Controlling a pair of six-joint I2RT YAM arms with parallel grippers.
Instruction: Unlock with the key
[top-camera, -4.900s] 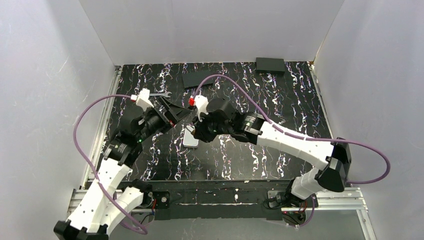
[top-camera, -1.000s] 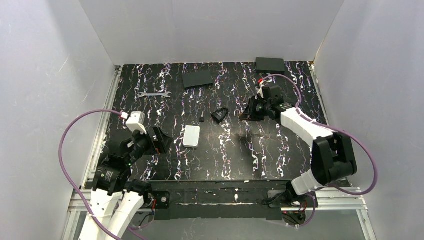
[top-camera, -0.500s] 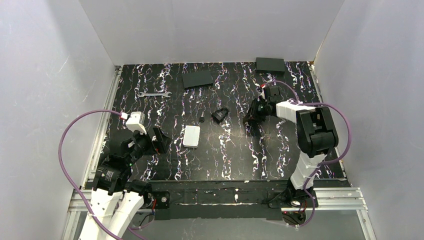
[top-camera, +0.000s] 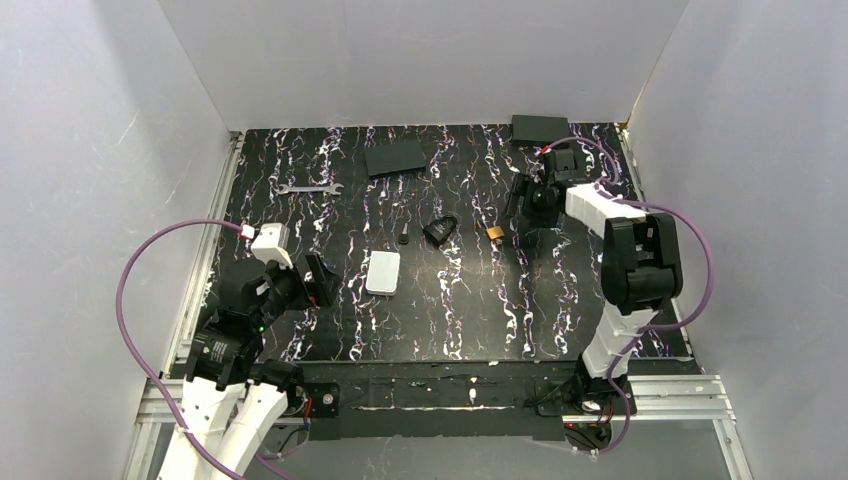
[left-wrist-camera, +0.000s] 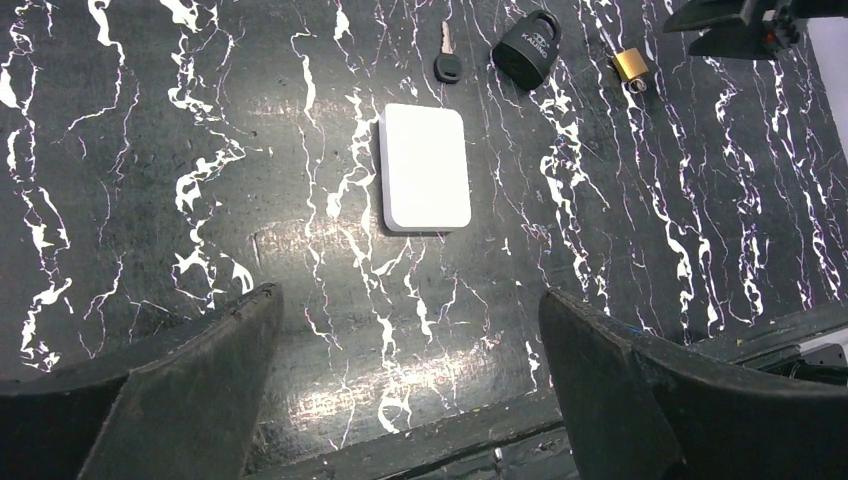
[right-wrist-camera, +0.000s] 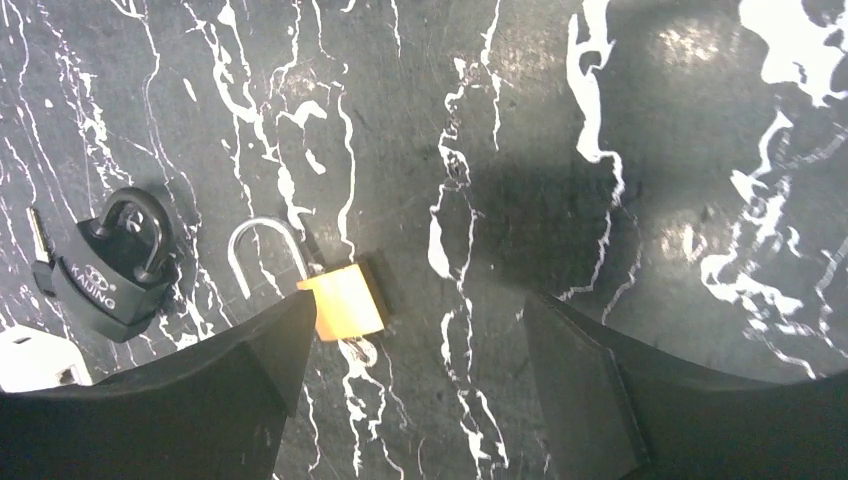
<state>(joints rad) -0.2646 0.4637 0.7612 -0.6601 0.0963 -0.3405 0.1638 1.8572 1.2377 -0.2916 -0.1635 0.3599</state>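
The key (left-wrist-camera: 445, 60), small with a black head, lies on the table just left of the black padlock (left-wrist-camera: 527, 50); from above they are the key (top-camera: 403, 239) and padlock (top-camera: 438, 229). A small brass padlock (right-wrist-camera: 343, 300) with a silver shackle lies flat right of them, also the brass padlock (top-camera: 495, 233). My right gripper (right-wrist-camera: 415, 310) hovers open above the table, its left finger beside the brass padlock, nothing between the fingers. My left gripper (left-wrist-camera: 405, 300) stands open and empty near the table's front left, well short of the key.
A white flat box (top-camera: 383, 272) lies in front of the key. A silver wrench (top-camera: 310, 187) lies at the far left. A black flat plate (top-camera: 396, 157) and a black box (top-camera: 540, 130) lie at the back. White walls close in three sides.
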